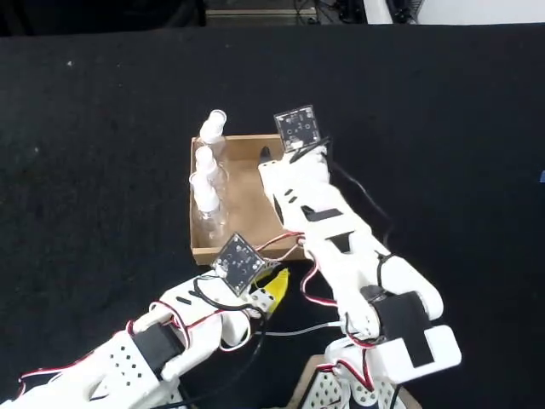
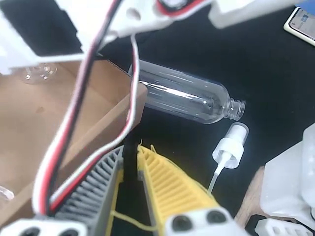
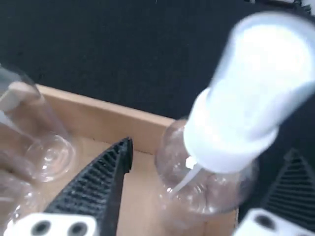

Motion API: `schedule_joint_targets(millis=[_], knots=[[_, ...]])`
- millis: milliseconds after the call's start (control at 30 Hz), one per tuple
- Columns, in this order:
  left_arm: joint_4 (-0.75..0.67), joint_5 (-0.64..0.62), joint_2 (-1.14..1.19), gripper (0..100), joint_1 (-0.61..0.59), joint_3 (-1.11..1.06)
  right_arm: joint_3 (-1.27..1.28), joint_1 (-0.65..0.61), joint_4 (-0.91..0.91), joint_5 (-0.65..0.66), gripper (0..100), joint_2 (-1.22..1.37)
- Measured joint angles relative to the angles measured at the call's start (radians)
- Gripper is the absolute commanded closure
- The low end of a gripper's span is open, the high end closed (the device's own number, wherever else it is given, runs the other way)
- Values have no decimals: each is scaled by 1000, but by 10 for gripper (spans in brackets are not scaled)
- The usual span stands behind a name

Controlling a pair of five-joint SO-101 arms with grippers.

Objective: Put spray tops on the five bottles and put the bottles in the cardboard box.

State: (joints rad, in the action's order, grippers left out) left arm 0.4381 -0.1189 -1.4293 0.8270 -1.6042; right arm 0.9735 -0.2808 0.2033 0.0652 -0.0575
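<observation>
Plainly the next move turns on the uncapped clear plastic bottle (image 2: 187,98). It lies on its side on the black table (image 1: 102,128), just outside the wall of the brown cardboard box (image 2: 29,113) and under the right arm's white link. From the left gripper (image 2: 130,157) it sits a short way ahead of the fingertips, and its long axis runs roughly across the line the jaws point along, not in line w/ it. The open threaded neck points away from the box, towards the arms' bases; the rounded bottom end is next to the box corner.

The loose white spray top (image 2: 230,147) lies on the cloth just beside that neck, apart from it, w/ its thin dip tube trailing back towards the gripper's side.

The left gripper is nearly closed, grey and yellow jaws w/ only a narrow slit between them, and has nothing in it. It is the nearer arm by far.

The right gripper (image 3: 209,150) is over in the box. Its black jaws are spread wide either side of a capped clear bottle (image 3: 211,196) that stands upright in a box corner, and the one jaw seen clearly is not touching it. Three capped bottles (image 1: 206,183) stand along the box's other side in the high view.

Judgement: this is the last bottle to cap. The left jaws need to open first, and since the body lies crosswise to them, a grasp across the mid-body needs a large wrist turn.
</observation>
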Motion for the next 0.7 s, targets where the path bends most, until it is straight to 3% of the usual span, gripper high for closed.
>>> schedule_joint_targets(millis=[233,700], knots=[[0,0,0,970,0,0,0,-2,-11,0,557,-11],[0,0,0,968,0,0,121,6,-32,0,557,-330]])
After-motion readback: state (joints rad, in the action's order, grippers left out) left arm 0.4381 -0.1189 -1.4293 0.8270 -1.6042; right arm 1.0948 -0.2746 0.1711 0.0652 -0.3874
